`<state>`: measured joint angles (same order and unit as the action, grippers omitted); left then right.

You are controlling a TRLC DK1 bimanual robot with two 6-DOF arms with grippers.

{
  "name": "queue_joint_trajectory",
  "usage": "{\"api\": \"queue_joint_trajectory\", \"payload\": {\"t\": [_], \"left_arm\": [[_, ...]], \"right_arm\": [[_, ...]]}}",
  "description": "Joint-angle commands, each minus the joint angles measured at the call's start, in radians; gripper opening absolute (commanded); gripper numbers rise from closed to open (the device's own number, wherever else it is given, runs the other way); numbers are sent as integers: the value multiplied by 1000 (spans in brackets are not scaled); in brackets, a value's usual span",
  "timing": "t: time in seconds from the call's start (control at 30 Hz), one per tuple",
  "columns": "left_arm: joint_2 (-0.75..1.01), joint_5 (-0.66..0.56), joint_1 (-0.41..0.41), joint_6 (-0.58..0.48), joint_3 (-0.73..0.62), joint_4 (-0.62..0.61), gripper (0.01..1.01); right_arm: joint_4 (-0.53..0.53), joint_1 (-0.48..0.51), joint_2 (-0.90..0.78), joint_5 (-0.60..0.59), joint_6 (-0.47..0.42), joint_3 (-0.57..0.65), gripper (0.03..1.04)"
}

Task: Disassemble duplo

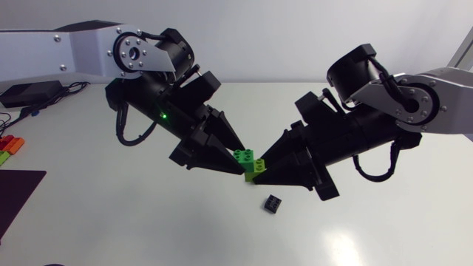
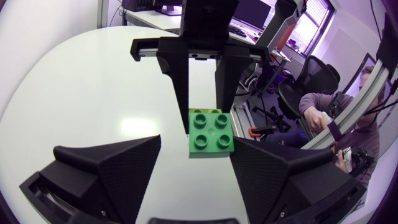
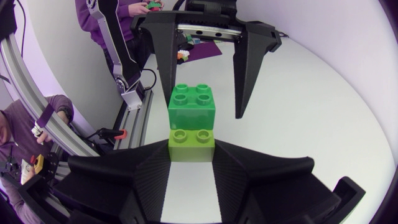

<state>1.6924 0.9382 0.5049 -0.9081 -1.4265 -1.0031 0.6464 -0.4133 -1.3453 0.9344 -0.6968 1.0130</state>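
Observation:
A dark green brick (image 1: 241, 156) sits on top of a lime brick (image 1: 256, 165), both held above the table's middle. My right gripper (image 1: 259, 171) comes in from the right and is shut on the lime brick (image 3: 191, 142), with the green brick (image 3: 193, 104) stacked above it. My left gripper (image 1: 242, 161) comes in from the left; its fingers stand open on either side of the green brick (image 2: 211, 130), one finger (image 3: 244, 74) clearly apart from it. A small black brick (image 1: 273, 202) lies on the table just below both grippers.
A few red, orange and green bricks (image 1: 9, 146) lie at the table's left edge beside a dark mat (image 1: 15, 199). A black box with cables (image 1: 29, 92) sits at the back left.

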Motion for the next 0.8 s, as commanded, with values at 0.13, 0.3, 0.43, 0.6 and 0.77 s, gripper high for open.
{"api": "queue_joint_trajectory", "payload": {"t": [0.13,0.3,0.43,0.6,0.77], "left_arm": [[3,11,-5,-26,-38,-11,480],[6,22,-3,-23,-41,-11,197],[4,24,3,-14,-55,-11,195],[7,8,-16,-6,-78,3,197],[39,-179,-54,-2,54,153,197]], "right_arm": [[-10,-15,8,-5,-17,-51,297],[-11,-16,11,-6,-20,-63,297],[-17,-44,12,-37,-32,-96,295],[-57,-50,8,-105,-32,-128,297],[-62,84,6,-137,-67,-114,297]]}}
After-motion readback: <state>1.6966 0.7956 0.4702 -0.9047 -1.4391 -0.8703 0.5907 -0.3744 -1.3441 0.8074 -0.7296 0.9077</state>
